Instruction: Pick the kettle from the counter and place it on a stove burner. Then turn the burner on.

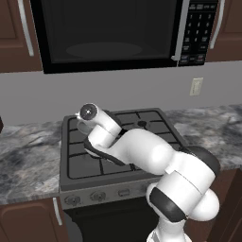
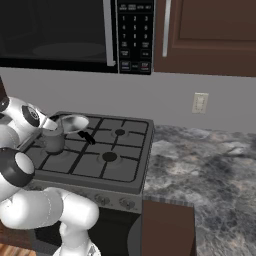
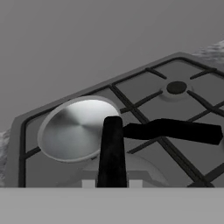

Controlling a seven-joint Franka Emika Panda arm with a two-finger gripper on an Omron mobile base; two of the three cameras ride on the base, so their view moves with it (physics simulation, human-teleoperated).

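The small grey kettle (image 2: 54, 141) is over the front-left part of the stove grate, close beside the arm's hand. Whether it rests on the bars or hangs just above them I cannot tell. In the hand view its thin black handle (image 3: 111, 151) runs upright between my gripper's (image 3: 111, 184) fingers, and the gripper is shut on it. The kettle's rounded body (image 3: 144, 171) shows just below the handle. A wide black burner cap (image 2: 109, 157) lies at the front right, ringed by grate bars. The burner beneath the kettle is hidden.
A flat silver pan (image 3: 78, 128) sits on the rear-left grate, its long black handle (image 3: 175, 130) reaching across behind the kettle. Control knobs (image 1: 98, 195) line the stove front. Grey marbled counter (image 2: 210, 165) flanks the stove. A microwave (image 1: 108, 33) hangs above.
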